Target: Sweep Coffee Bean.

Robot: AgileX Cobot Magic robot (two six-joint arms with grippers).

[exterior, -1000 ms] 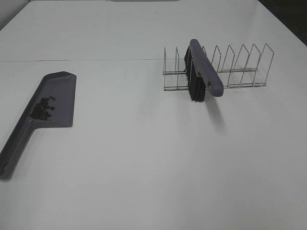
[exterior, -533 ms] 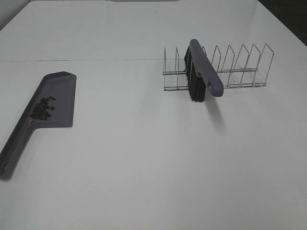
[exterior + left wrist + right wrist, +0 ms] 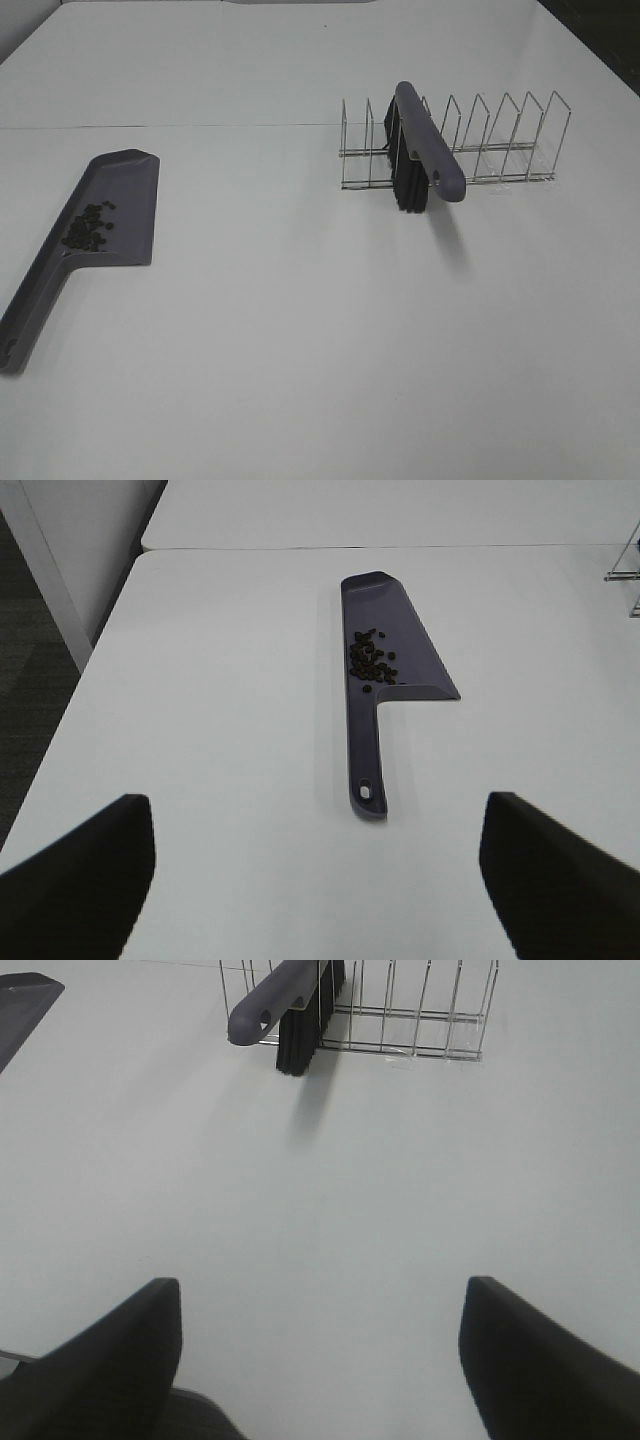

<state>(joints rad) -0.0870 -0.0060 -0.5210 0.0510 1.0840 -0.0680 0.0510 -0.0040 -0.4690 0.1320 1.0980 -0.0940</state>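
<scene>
A plain white surface (image 3: 300,330) carries everything. The left fingers (image 3: 75,875) stand spread wide, the right fingers (image 3: 95,1360) part open, and both hold nothing. The coffee bean (image 3: 370,658) cluster lies inside the dustpan (image 3: 395,610), near where the handle begins; the brush (image 3: 425,140) sits in the wire rack (image 3: 500,145). The sweeping looks done, so the arms had best stay clear of the dustpan handle. The left wrist view separates single beans; the high view shows rack and dustpan well apart.
</scene>
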